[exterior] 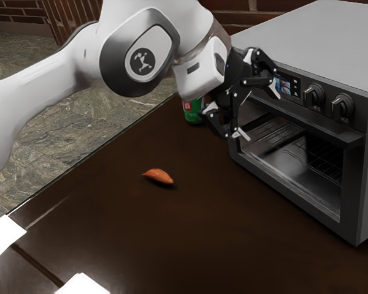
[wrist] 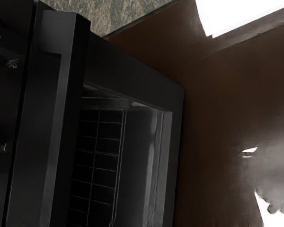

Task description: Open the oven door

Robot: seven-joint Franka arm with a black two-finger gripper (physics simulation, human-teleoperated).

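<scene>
My gripper (exterior: 259, 112) is open at the left part of the oven front in the exterior view, one fingertip higher near the display and the other lower before the door. The oven (exterior: 319, 37) is a grey box. Its door (exterior: 282, 184) stands upright, closed against the front, with a wire rack visible through the window. The dark handle (exterior: 331, 134) runs along the door's top; its far end is hidden behind my gripper. In the wrist view, the handle (wrist: 64, 123) is a long dark bar beside the door's window (wrist: 132, 156).
Two knobs (exterior: 314, 94) and a small display (exterior: 287, 86) sit above the handle. A green can (exterior: 193, 111) stands behind the gripper. An orange-brown sweet potato (exterior: 158, 176) lies on the dark table (exterior: 172, 245) in front of the oven.
</scene>
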